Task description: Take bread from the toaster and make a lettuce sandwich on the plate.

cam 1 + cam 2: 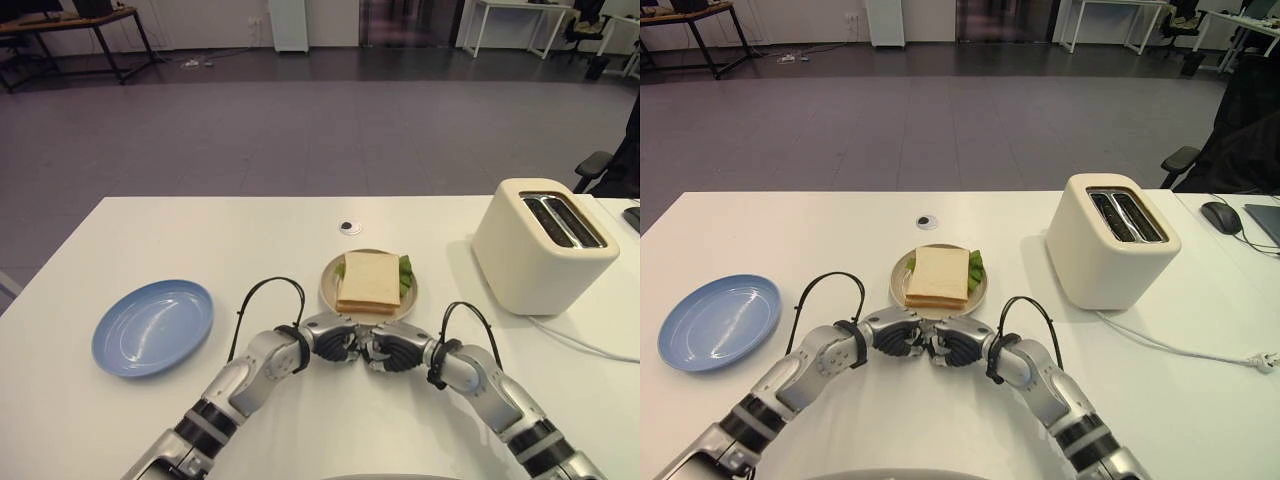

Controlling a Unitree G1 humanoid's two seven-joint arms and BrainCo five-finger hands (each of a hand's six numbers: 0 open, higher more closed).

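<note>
A white table in an open room. A lettuce sandwich sits on a small tan plate, left of the toaster. Just in front, left hand and right hand meet, fingers curled, seemingly holding nothing. The sandwich is likely soft and light, so grip it gently by its sides.

The left hand and the right hand are lying curled against each other just before the small plate, closing its near side. The sandwich is covering most of that plate. On the right the toaster is standing as a tall block, and its cable is running over the table toward the right edge. The blue plate is lying well apart on the left; between the two plates the white top is lying open.
</note>
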